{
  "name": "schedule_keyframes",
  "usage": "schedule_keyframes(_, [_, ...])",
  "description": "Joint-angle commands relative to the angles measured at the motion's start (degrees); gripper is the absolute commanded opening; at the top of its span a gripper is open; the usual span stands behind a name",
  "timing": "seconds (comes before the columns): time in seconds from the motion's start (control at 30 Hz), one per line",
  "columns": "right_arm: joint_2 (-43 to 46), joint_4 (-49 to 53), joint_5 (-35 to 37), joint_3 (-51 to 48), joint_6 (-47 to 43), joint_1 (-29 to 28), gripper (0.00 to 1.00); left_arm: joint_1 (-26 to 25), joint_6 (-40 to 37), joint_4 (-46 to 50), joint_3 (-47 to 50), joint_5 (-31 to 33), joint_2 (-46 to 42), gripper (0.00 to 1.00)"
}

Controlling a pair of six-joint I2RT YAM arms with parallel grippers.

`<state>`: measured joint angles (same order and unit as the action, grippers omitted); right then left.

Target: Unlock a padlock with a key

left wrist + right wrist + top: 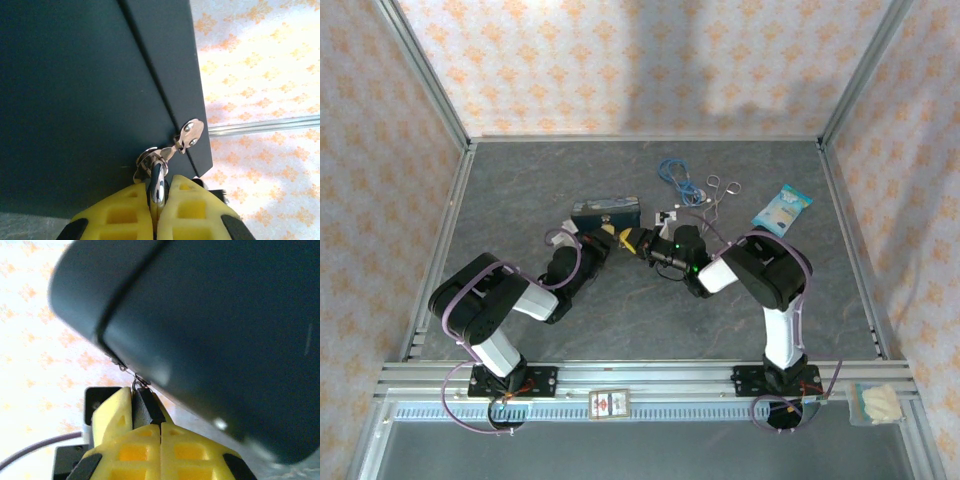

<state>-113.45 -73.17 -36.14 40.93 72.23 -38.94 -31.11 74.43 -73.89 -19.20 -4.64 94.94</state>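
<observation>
Padlock hangs tiny and dark at the edge of the tin, its thin shackle seemingly hooked there, with the left gripper clamped on its body. Right gripper is pinched tight on a slim piece, the key by my guess, just beside the hasp. These 2 look light, hard and slick. I'd hold the lock by its flat sides and the key by its head, or either may twist loose.
</observation>
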Motion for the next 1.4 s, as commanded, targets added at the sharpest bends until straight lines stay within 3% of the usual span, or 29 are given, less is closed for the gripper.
schedule_keyframes(0.0, [-0.8,-8.3,-2.0,1.9,10.3,-1.3,0.0,-4.1,-3.8,-14.6,0.3,-21.5,1.4,0.0])
schedule_keyframes(0.37, [-0.5,-18.3,-9.7,1.4,42.4,-1.0,0.0,-3.6,-10.1,-31.4,1.3,-22.1,9.1,0.0])
schedule_keyframes(0.47, [-1.7,-23.5,-9.5,-0.1,51.2,-1.1,0.0,-3.6,-13.1,-31.4,0.7,-23.0,11.2,0.0])
schedule_keyframes(0.8, [-4.6,-27.3,-7.9,-1.3,59.0,-1.3,0.0,-3.3,-17.7,-31.4,1.4,-21.9,11.4,0.0])
schedule_keyframes(1.0, [-6.7,-31.9,-5.3,-2.5,61.4,-1.8,0.0,-2.9,-20.2,-31.4,1.3,-22.5,12.7,0.0])
schedule_keyframes(1.2, [-5.6,-24.7,-7.3,-2.9,49.2,-0.9,0.0,-1.8,-17.5,-31.4,2.0,-20.0,13.0,0.0])
schedule_keyframes(1.37, [-2.6,-14.5,-6.3,-4.4,34.6,-0.4,0.22,-0.8,-14.6,-31.5,3.8,-16.5,12.7,0.0])
